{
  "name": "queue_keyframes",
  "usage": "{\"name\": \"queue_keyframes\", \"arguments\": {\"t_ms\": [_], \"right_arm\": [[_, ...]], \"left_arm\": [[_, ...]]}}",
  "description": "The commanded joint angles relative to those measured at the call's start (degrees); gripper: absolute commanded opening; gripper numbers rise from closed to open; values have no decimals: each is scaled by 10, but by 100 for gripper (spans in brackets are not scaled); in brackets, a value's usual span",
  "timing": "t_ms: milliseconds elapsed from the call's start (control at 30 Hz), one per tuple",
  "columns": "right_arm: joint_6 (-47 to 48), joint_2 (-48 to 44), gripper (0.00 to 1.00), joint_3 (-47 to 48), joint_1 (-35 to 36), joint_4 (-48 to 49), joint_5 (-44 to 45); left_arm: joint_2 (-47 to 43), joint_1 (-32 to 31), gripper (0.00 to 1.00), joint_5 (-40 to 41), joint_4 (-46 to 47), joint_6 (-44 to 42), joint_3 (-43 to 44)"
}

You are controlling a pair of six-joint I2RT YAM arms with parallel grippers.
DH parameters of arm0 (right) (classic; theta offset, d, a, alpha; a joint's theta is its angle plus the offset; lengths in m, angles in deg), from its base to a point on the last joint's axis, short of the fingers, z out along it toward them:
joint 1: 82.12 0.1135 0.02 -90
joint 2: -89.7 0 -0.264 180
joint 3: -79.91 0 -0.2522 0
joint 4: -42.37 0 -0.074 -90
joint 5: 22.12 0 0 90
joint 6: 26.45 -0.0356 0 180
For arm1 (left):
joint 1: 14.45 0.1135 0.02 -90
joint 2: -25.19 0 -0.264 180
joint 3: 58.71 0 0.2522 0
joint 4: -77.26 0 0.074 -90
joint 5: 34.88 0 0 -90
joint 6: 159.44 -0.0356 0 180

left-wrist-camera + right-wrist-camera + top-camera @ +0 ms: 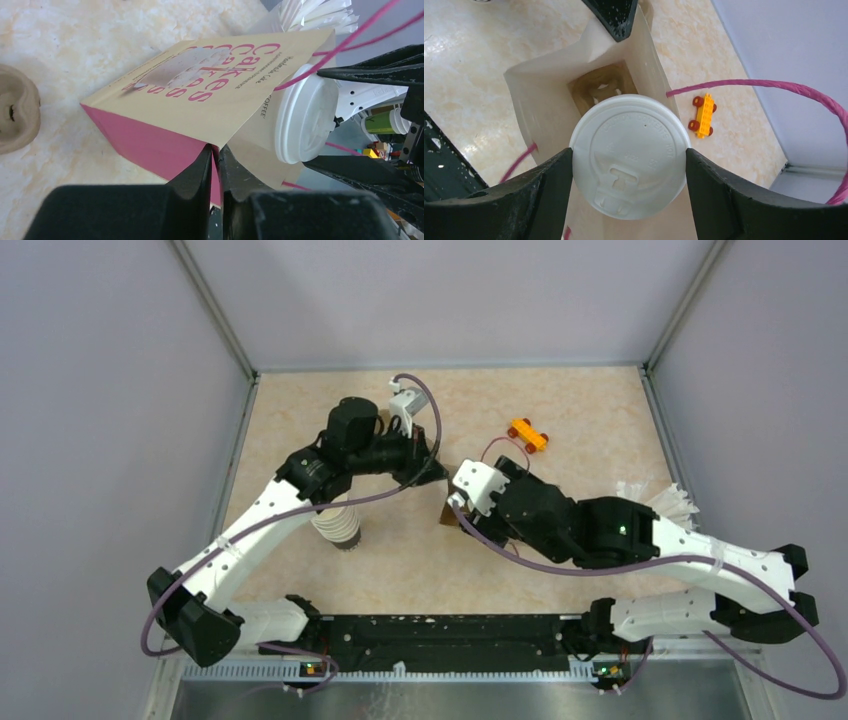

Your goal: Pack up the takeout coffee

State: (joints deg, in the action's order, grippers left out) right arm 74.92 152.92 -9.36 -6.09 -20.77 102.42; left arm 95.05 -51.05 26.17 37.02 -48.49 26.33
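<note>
The takeout coffee, a white cup with a round white lid, sits between the fingers of my right gripper, which is shut on the lid's sides. It hangs over the open mouth of a tan and pink paper bag. A brown pulp carrier lies at the bag's bottom. In the left wrist view the lidded coffee is at the bag's opening. My left gripper is shut on the bag's pink side edge. From above, both grippers meet at the bag mid-table.
A stack of nested cream cups stands beside the left arm. An orange toy car lies at the back right. White sticks poke out near the right arm. A brown pulp carrier rests left of the bag.
</note>
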Motion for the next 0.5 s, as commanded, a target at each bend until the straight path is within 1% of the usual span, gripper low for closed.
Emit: {"name": "queue_keyframes", "arguments": {"t_ms": [0, 67, 100, 133, 200, 267, 300, 400, 467], "right_arm": [[-28, -42, 56, -23, 5, -30, 4], [-32, -50, 56, -48, 4, -30, -24], [-33, -49, 56, -58, 5, -30, -36], [-33, -47, 56, -63, 5, -29, -43], [-31, -38, 55, -61, 5, -31, -45], [-26, -31, 55, -56, 5, -30, -38], [-24, -30, 55, -57, 5, -26, -35], [-18, -38, 55, -71, 5, -12, -29], [-17, -43, 55, -84, 6, -8, -30]], "left_arm": [[12, -2, 15, -27, 81, 7, 17], [13, -2, 19, -27, 88, -5, 12], [16, -2, 23, -23, 79, -10, 19], [23, -2, 30, -12, 59, -11, 35], [45, -2, 44, 12, -24, -12, 88], [60, -2, 53, 24, -111, -11, 132], [58, -2, 56, 19, -137, -12, 138], [21, -2, 65, -2, -160, -15, 105], [-6, -2, 69, 1, -166, -18, 80]]}}
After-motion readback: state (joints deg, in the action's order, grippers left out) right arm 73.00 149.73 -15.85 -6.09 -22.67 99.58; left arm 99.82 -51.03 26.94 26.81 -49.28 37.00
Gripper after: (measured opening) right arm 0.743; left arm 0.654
